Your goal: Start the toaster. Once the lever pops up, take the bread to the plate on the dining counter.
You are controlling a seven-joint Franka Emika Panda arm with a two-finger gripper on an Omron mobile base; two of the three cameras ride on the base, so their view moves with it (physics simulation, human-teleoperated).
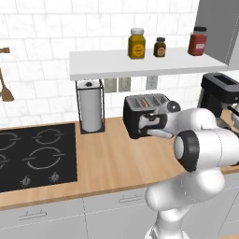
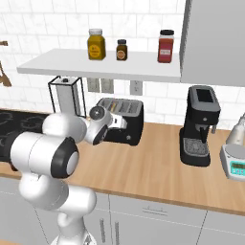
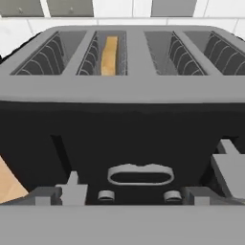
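Observation:
The black toaster (image 1: 144, 113) stands at the back of the wall-side wooden worktop, under the shelf. A tan slice of bread (image 3: 109, 55) sits upright in its second slot from the left, seen from the front; its top edge (image 1: 145, 101) just shows. My gripper (image 1: 143, 125) is right in front of the toaster's front face, low down, with the jaws open and nothing between them. In the hand view the toaster's front (image 3: 139, 129) is very close, and the gripper (image 3: 149, 174) is level with its oval control. The plate and the dining counter are out of view.
A taller black coffee machine (image 2: 200, 124) stands right of the toaster, with a kitchen scale (image 2: 234, 162) beyond it. A paper-towel holder (image 1: 90, 106) and a black hob (image 1: 32, 154) lie to the left. A white shelf (image 1: 140, 64) with jars hangs above.

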